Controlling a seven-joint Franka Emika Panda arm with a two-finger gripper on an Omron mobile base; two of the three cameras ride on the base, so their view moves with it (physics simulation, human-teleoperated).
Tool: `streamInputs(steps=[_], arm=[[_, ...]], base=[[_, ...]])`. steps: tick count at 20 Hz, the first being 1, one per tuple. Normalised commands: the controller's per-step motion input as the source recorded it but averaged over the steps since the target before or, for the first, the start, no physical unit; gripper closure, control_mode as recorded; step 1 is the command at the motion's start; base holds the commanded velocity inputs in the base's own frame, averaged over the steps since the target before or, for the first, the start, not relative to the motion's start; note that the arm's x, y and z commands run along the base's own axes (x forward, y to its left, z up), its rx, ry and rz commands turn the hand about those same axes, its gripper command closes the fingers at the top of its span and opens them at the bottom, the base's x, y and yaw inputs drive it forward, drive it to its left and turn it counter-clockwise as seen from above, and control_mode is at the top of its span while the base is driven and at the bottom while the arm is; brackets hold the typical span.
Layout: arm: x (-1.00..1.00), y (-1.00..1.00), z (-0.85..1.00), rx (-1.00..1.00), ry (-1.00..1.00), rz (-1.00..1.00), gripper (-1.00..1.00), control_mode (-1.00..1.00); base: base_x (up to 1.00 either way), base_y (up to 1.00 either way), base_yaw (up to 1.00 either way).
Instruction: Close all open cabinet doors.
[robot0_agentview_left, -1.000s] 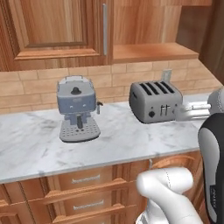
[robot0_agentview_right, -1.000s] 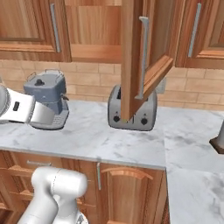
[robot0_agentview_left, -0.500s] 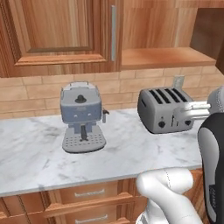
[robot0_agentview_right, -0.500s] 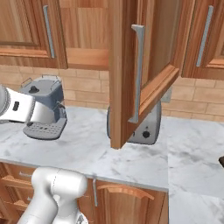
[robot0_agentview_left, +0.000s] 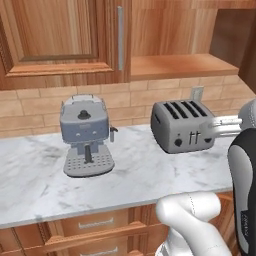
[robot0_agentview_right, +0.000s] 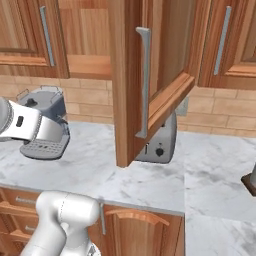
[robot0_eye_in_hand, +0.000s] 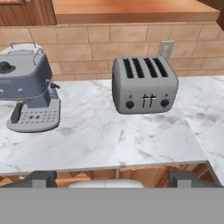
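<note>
One cabinet door stands wide open, swung out over the counter, its silver bar handle facing me. Its dark edge shows at the right of the left base view, beside the open cabinet's bare shelf. The neighbouring cabinet doors are shut: one on the left and one on the right. My gripper is open with nothing between its fingertips, low in front of the counter edge and facing the toaster. The arm's forearm crosses the left of the right base view.
A grey coffee machine and the silver toaster stand on the marble counter. The open door hides most of the toaster in the right base view. Drawers sit below. A dark object stands at the counter's far right.
The whole picture has grown and shifted in both base views, so the base has driven closer to the counter. The open door stands at the same angle.
</note>
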Motion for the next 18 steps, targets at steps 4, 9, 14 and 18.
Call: streamInputs(steps=[4, 9, 14, 18], arm=[[0.0, 0.0, 0.0, 0.0, 0.0, 0.0, -1.0, 1.0], [0.0, 0.0, 0.0, 0.0, 0.0, 0.0, -1.0, 1.0], [-0.49, -0.2, 0.0, 0.0, -0.14, 0.0, -1.0, -1.0], [-0.74, -0.35, 0.0, 0.0, -0.23, 0.02, -1.0, -1.0]], base=[[-0.11, -0.2, -0.16], [-0.18, -0.15, -0.13], [-0.05, -0.03, 0.0], [0.0, 0.0, 0.0]])
